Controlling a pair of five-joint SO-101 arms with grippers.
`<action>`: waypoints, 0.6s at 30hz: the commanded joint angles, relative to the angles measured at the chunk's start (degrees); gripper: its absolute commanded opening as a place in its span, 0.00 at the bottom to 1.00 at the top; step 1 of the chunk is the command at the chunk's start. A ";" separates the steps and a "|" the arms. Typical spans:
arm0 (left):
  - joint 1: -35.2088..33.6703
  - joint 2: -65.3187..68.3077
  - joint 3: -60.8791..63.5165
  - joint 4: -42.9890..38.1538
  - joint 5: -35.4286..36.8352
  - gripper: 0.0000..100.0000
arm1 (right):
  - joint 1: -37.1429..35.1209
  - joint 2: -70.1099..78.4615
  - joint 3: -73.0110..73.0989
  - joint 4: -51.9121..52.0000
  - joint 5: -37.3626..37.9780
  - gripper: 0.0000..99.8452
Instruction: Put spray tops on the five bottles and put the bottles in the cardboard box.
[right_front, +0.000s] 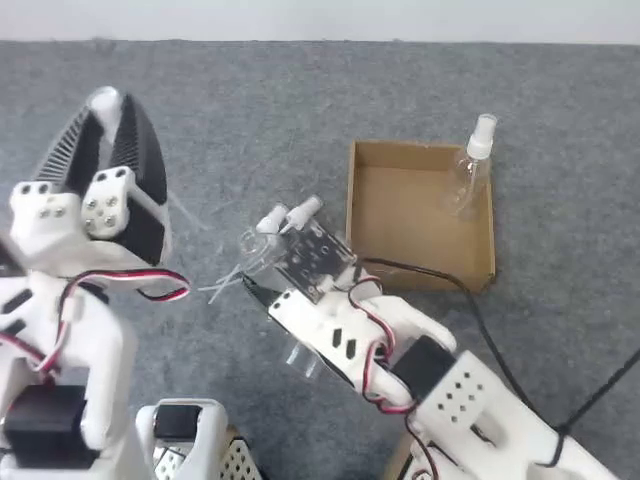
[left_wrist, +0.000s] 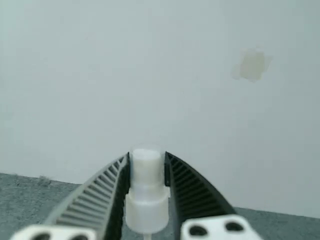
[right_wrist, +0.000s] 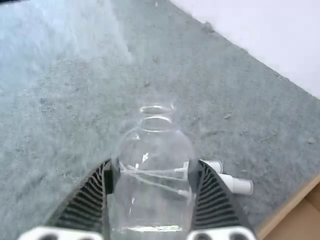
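My left gripper (right_front: 105, 103) is raised high over the left of the table, shut on a white spray top (left_wrist: 146, 192) that stands upright between its ribbed fingers (left_wrist: 95, 200). My right gripper (right_wrist: 156, 167) sits mid-table, shut on a clear bottle (right_wrist: 154, 165) whose open neck (right_wrist: 156, 112) has no top; the bottle (right_front: 256, 250) lies just left of the cardboard box (right_front: 418, 276). One capped bottle (right_front: 470, 170) stands in the box's far right corner. Two loose spray tops (right_front: 290, 215) lie on the carpet beside the held bottle and appear beyond the bottle (right_wrist: 225, 181).
Grey carpet covers the table. A thin spray tube (right_front: 225, 275) lies left of the right gripper. Something clear (right_front: 300, 358), possibly another bottle, lies partly under the right arm. A black cable (right_front: 480, 320) runs past the box's front corner (right_wrist: 300, 220).
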 joint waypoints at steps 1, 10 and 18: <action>3.52 -0.53 0.04 -2.02 1.05 0.01 | -0.57 -3.30 0.18 -1.36 -0.62 0.01; 8.35 -0.53 3.47 -1.23 1.05 0.01 | -0.57 -3.30 0.35 -1.45 -0.70 0.01; 10.37 -1.05 12.79 -1.23 0.97 0.01 | -0.31 -4.00 0.35 -1.01 -0.35 0.01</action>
